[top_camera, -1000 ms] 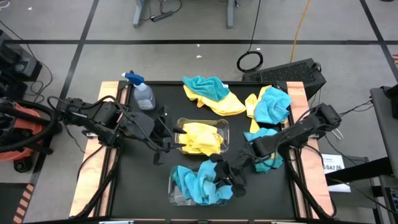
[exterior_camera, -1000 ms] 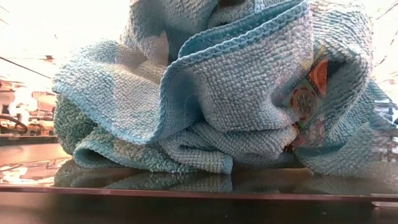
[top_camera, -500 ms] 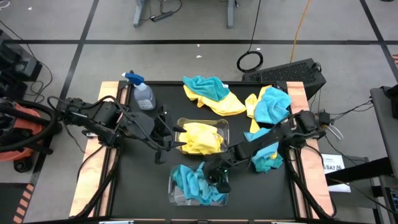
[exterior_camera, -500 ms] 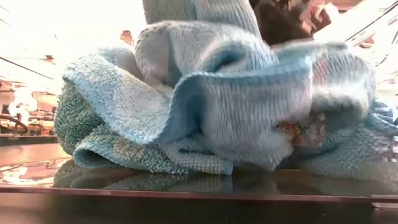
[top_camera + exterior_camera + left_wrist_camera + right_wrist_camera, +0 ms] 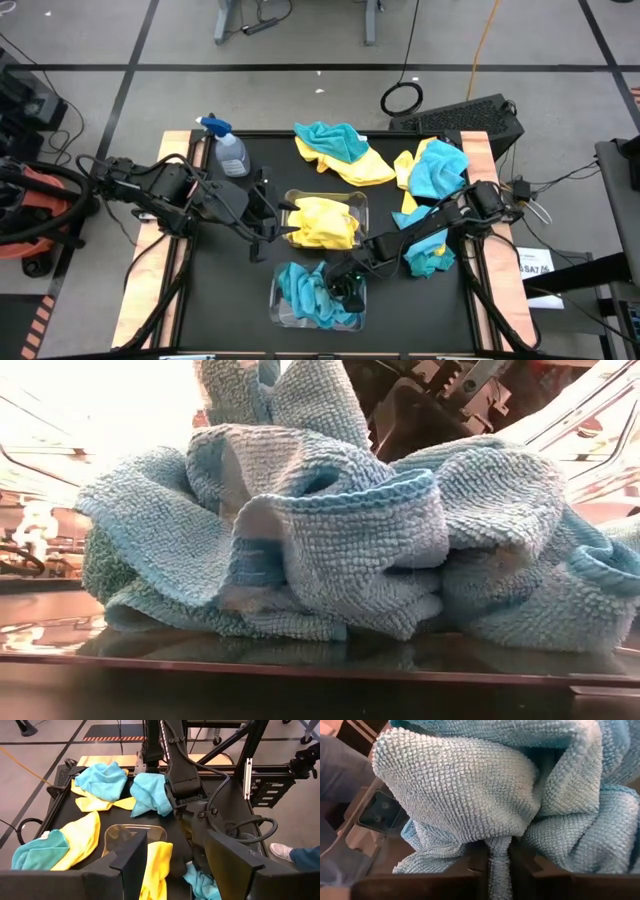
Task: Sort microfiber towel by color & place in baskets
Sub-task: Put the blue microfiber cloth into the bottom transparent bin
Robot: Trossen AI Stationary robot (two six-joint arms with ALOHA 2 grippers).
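Two clear baskets sit mid-table. The far basket [image 5: 361, 206] holds yellow towels [image 5: 322, 221]; the near basket [image 5: 284, 318] holds a heap of teal towels [image 5: 308, 292], which fills the low view [image 5: 330, 550]. My right gripper [image 5: 346, 287] reaches from the right over the near basket, shut on a teal towel [image 5: 465, 795]. My left gripper [image 5: 180, 865] waits open just left of the far basket [image 5: 125, 834]. Loose yellow and teal towels lie at the far edge [image 5: 340, 150] and on the right [image 5: 432, 170]. My right gripper pinches a narrow fold of the teal towel [image 5: 498, 854] between its two fingers [image 5: 475, 865]. It comes slanting down from the table's right. The rest of the towel bunches just ahead of the fingers and lies on the heap in the near basket.
A clear spray bottle with a blue trigger [image 5: 229, 150] stands at the far left corner. Another teal towel [image 5: 428, 256] lies right of the baskets under my right arm [image 5: 450, 215]. Bare black tabletop [image 5: 220, 290] shows on the near left.
My right gripper has moved down onto the heap in the near basket, carrying the teal towel along. The teal heap that bulged past the basket's right side now sits gathered inside it, lower and wider in the low view.
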